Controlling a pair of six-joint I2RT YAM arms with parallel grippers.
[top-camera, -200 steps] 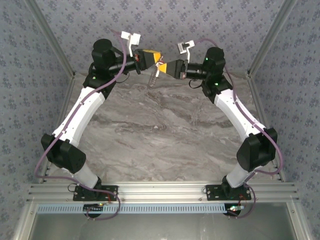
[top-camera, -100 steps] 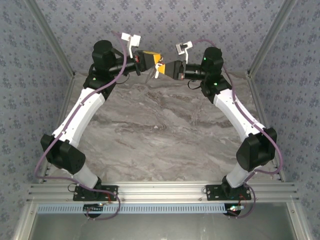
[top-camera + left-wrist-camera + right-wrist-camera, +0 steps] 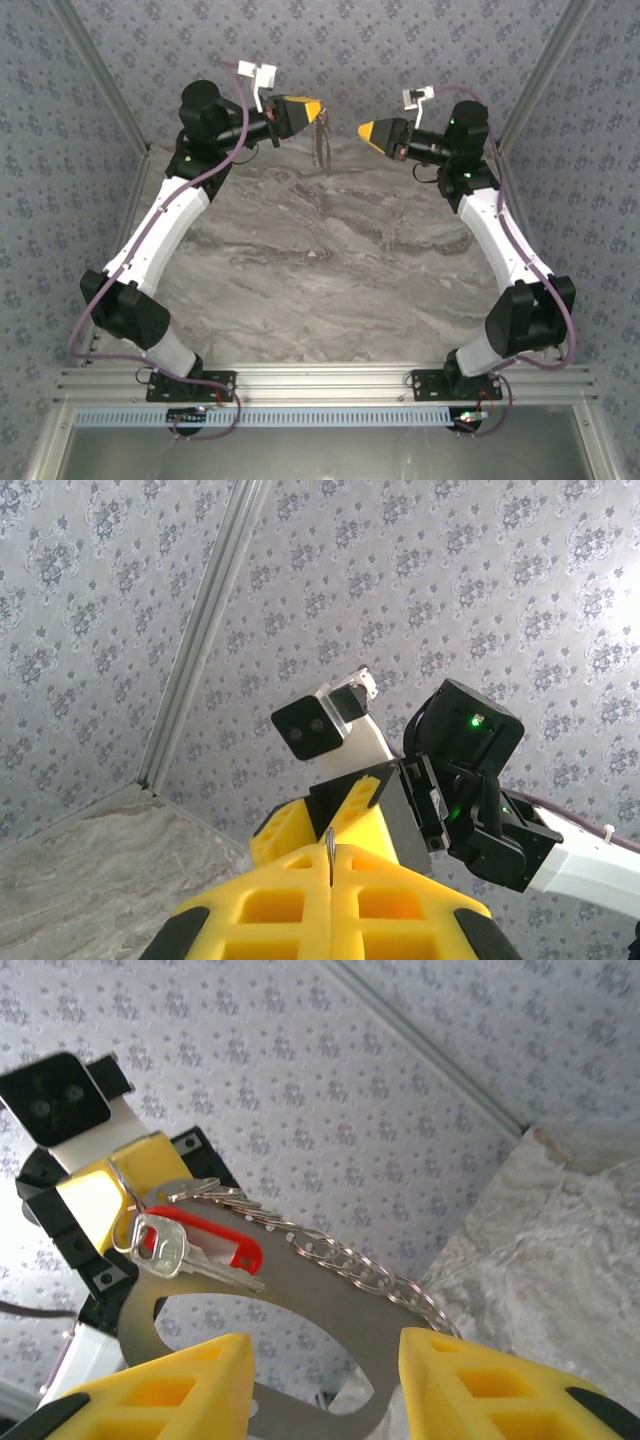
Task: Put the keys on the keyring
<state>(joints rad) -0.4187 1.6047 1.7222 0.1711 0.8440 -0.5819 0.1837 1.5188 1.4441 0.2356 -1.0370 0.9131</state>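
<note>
My left gripper (image 3: 316, 108) is held high at the back, shut on the top edge of the keyring (image 3: 322, 147), which hangs down from it. In the left wrist view only a thin metal edge (image 3: 329, 848) sticks up between the closed yellow fingers. The right wrist view shows most of the flat grey loop (image 3: 310, 1295). A silver key (image 3: 165, 1247) and the red key tab (image 3: 225, 1247) hang at its upper end beside a chain (image 3: 360, 1265). My right gripper (image 3: 363, 130) faces the loop from the right, open, a short gap away and touching nothing.
The marble table top (image 3: 320, 270) lies well below both grippers. Patterned walls (image 3: 400, 40) close in behind and to the sides, with metal corner posts (image 3: 100, 80). The right wrist camera bracket (image 3: 325, 720) points toward my left gripper.
The right arm has pulled away to the right from the left gripper, where the two tips met. The keyring now hangs from the left gripper alone, which rose slightly.
</note>
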